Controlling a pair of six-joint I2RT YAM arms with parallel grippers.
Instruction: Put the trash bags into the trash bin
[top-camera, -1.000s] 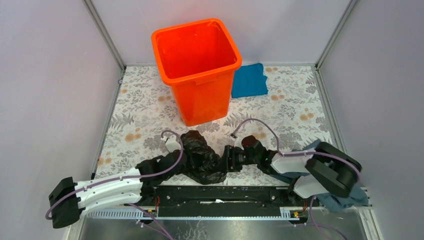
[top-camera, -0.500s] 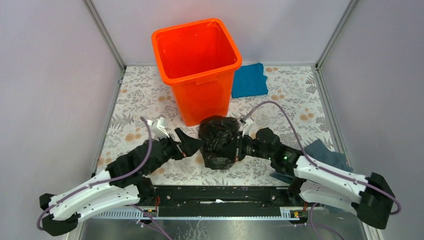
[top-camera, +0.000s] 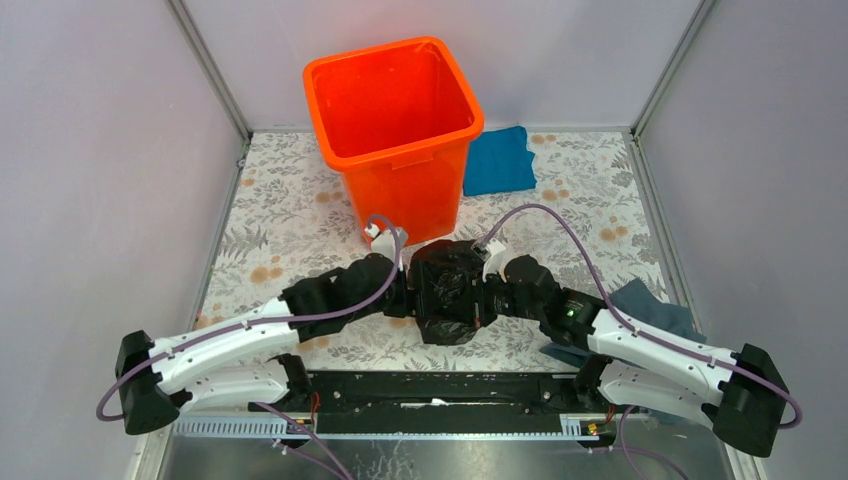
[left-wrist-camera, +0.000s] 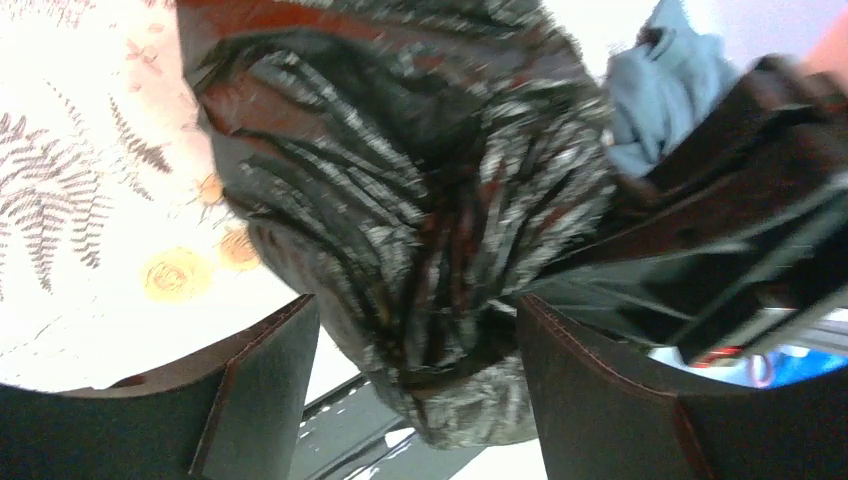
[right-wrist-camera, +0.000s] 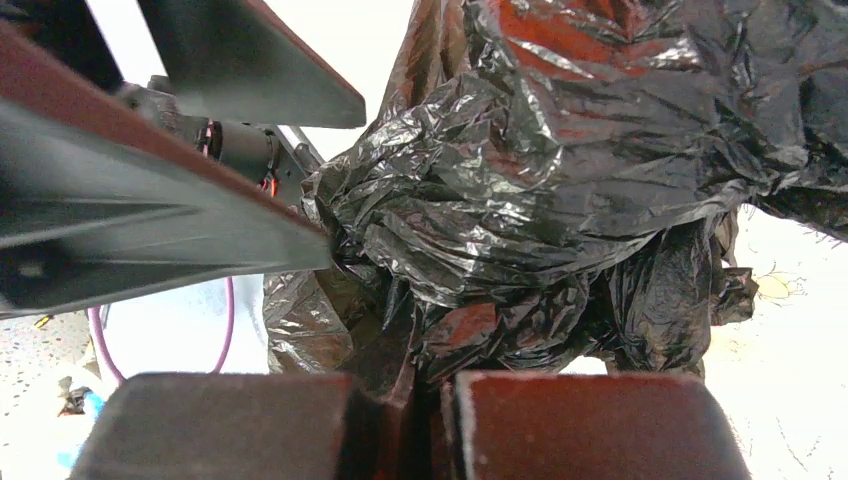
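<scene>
Your right gripper (right-wrist-camera: 425, 420) had just clamped on a fold of the trash bags (top-camera: 450, 290), which bunched just ahead of its fingers. Your left gripper (left-wrist-camera: 415, 375), apart from the bundle half a second earlier, had moved in, its jaws spread around the opposite side without pinching. The trash bin (top-camera: 400, 205) stood just beyond both grippers.

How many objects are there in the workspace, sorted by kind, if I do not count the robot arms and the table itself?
Bins: 1, the orange bin
Bags: 1, the black trash bag
Cloths: 2, the bright blue cloth and the grey-blue cloth
Total: 4
</scene>
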